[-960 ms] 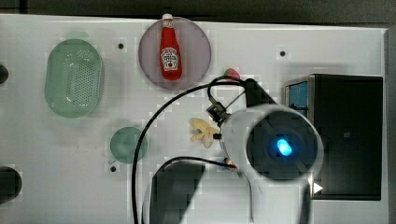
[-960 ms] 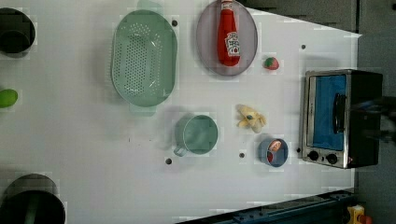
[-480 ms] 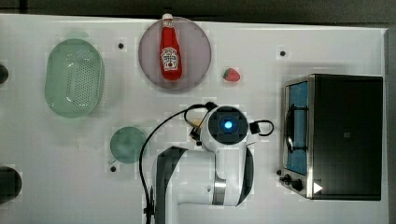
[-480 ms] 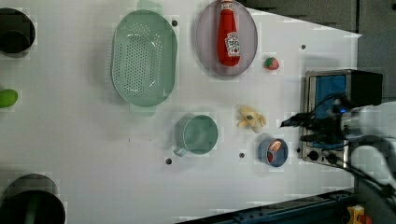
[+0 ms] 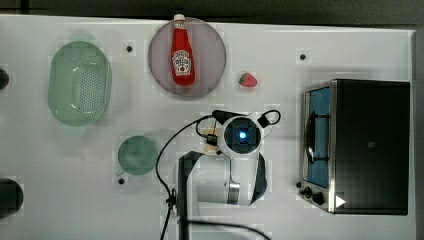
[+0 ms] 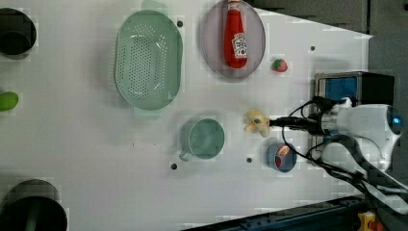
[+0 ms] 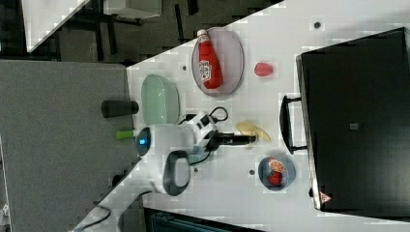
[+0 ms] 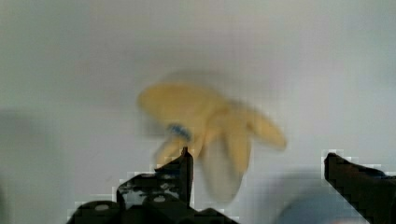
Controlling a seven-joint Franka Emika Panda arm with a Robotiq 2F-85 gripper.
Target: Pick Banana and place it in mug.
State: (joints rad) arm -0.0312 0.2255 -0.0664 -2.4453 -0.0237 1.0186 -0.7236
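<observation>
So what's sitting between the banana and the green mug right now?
Nothing. In the left view, bare white table separates the banana from the mug.

Ketchup bottle (image 5: pixel 182 56), lying on the plate (image 5: pixel 210 75): carrying a white label, its wording not legible. Toaster oven (image 7: pixel 358 125): showing a small red warning triangle (image 7: pixel 324 197) at one corner, symbol unreadable. No other text is showing.

The white arm (image 6: pixel 365 120) reaches low over the table, its claw (image 8: pixel 257 172) spread wide, holding nothing
</observation>
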